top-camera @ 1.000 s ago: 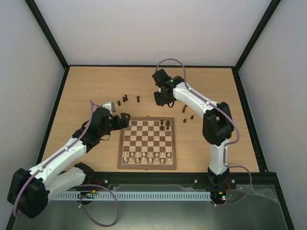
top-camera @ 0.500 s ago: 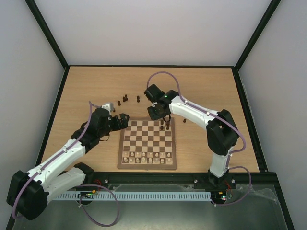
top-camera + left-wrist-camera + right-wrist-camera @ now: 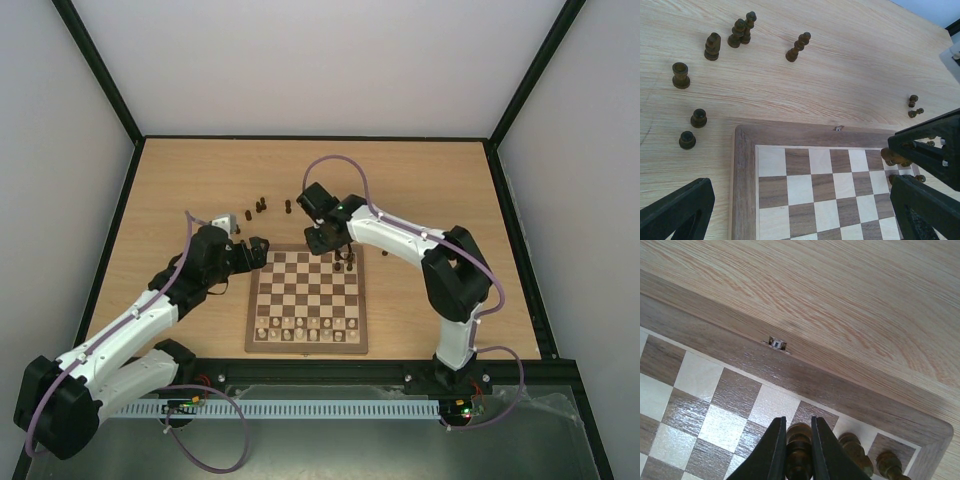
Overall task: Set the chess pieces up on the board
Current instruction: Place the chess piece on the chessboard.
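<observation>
The right arm [image 3: 395,228] rises from its base at the near right of the table [image 3: 180,180]. It bends at the elbow and reaches left and away, so its wrist hangs over the far edge of the board [image 3: 306,349], toward the far right corner. The right jaws point down and are closed on a dark chess piece [image 3: 799,455]. The piece stands upright between them, pinched on both sides just below its rounded top.

In the right wrist view this piece is over the back row of squares. Its foot is cut off at the bottom of the picture, so I cannot tell whether it touches the board. Just beside it, toward the board's corner, two more dark pieces [image 3: 856,449] stand in the same row.

The left arm [image 3: 140,318] stretches from the near left base toward the board's far left corner, its wrist low. The left jaws are spread wide and hold nothing. In the left wrist view the corner of the board lies between them.

Beyond that corner about seven loose dark pieces [image 3: 712,46] stand scattered on the table, two of them close together. Pale pieces [image 3: 305,330] line the near rows of the board. From above they are too small to tell apart by kind.
</observation>
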Controlling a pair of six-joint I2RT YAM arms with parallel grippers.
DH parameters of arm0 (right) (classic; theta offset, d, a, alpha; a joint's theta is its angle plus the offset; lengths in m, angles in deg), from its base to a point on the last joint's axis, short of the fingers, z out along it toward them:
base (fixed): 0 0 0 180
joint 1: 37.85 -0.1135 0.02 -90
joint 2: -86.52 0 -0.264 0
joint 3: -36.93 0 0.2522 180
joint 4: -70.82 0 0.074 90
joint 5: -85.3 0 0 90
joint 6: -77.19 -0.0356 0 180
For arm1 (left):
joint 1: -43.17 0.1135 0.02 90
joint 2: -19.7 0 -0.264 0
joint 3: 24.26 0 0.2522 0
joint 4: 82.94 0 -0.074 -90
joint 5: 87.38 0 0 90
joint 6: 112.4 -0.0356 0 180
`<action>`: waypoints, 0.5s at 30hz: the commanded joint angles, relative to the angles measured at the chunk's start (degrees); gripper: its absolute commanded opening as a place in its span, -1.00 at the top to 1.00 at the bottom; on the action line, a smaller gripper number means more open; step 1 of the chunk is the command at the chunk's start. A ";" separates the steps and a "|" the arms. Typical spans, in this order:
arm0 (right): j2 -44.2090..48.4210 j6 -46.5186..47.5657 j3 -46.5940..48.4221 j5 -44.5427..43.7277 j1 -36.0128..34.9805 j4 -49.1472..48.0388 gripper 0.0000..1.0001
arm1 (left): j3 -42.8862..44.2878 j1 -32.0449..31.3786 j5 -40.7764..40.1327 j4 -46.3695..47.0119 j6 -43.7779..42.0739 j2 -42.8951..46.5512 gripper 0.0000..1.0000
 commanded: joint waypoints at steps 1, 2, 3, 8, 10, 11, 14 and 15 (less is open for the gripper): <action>-1.75 -0.20 -0.67 -0.98 -0.47 -0.29 0.89 | 0.26 -0.19 -0.50 -0.13 -0.35 -0.12 -0.99; -1.92 -0.20 -0.80 -1.25 -0.43 -0.26 0.89 | 0.28 -0.19 -0.50 0.01 -0.33 -0.11 -0.99; -2.09 -0.27 -0.77 -1.53 -0.44 -0.29 0.89 | 0.19 -0.19 -0.50 -0.03 -0.33 -0.15 -0.99; -2.70 -0.58 -1.71 -1.89 -0.47 -0.92 0.88 | 0.21 -0.19 -0.42 0.26 -0.35 -0.64 -0.99; -2.81 -0.65 -2.13 -1.96 -0.47 -1.13 0.88 | 0.18 -0.14 -0.45 0.32 -0.38 -0.73 -0.99; -2.84 -0.64 -2.29 -1.97 -0.49 -1.26 0.88 | 0.17 -0.18 -0.41 0.39 -0.41 -0.79 -0.99; -2.98 -0.64 -2.77 -1.89 -0.45 -1.65 0.88 | 0.17 -0.19 -0.33 0.50 -0.39 -0.95 -0.99; -2.98 -0.72 -2.88 -1.80 -0.46 -1.73 0.88 | 0.15 -0.19 -0.32 0.53 -0.41 -1.01 -0.99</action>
